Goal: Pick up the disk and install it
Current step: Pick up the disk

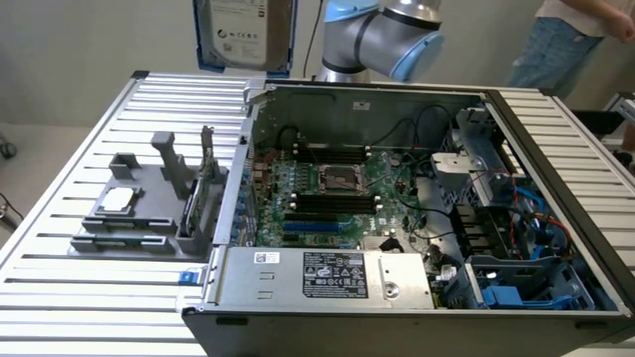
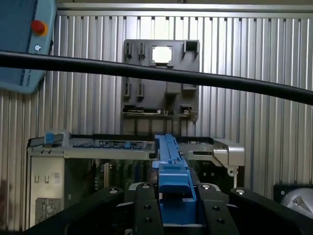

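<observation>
The disk point(image 1: 241, 31) hangs high above the far left corner of the open computer case point(image 1: 397, 97). It is upright, its silver face and white label turned toward the camera, with a blue carrier round it. In the wrist view the disk point(image 2: 172, 169) appears edge-on as a blue strip. My gripper point(image 2: 172, 208) is shut on it, with black fingers point(image 2: 146, 208) pressing on both sides. Below it lie the case's edge and the slatted table.
In the case are a motherboard point(image 1: 337, 186), a grey power supply box point(image 1: 328, 279) and blue drive bays point(image 1: 521, 290). A grey fixture point(image 1: 139, 212) with a small square chip sits on the slatted table. A person point(image 1: 561, 41) stands behind. A black cable point(image 2: 195, 77) crosses the wrist view.
</observation>
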`<state>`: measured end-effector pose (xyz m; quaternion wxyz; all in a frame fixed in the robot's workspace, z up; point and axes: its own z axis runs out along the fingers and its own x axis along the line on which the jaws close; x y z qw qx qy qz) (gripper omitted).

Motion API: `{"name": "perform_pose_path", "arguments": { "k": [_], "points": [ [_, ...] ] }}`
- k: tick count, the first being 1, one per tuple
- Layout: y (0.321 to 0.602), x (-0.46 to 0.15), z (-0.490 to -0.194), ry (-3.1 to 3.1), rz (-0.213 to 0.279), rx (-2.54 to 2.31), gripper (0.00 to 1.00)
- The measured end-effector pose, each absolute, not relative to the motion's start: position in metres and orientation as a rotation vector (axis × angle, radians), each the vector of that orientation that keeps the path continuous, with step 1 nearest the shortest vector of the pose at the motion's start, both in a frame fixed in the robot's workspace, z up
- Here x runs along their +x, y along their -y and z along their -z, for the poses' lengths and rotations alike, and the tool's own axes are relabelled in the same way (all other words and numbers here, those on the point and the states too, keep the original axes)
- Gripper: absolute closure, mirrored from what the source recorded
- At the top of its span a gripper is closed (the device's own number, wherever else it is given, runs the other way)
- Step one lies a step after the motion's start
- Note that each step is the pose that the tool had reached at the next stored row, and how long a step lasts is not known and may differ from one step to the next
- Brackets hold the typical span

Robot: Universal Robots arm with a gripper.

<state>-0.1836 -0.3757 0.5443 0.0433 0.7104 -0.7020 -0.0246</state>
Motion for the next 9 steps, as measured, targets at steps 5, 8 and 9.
{"name": "perform_pose_path", "arguments": {
  "k": [5, 8, 9],
  "points": [
    [0.384, -0.161, -0.554, 2.144, 0.080, 2.170, 0.67],
    [0.390, -0.149, -0.554, 2.144, 0.080, 2.170, 0.67],
    [0.392, -0.145, -0.554, 2.144, 0.080, 2.170, 0.67]
  ]
}}
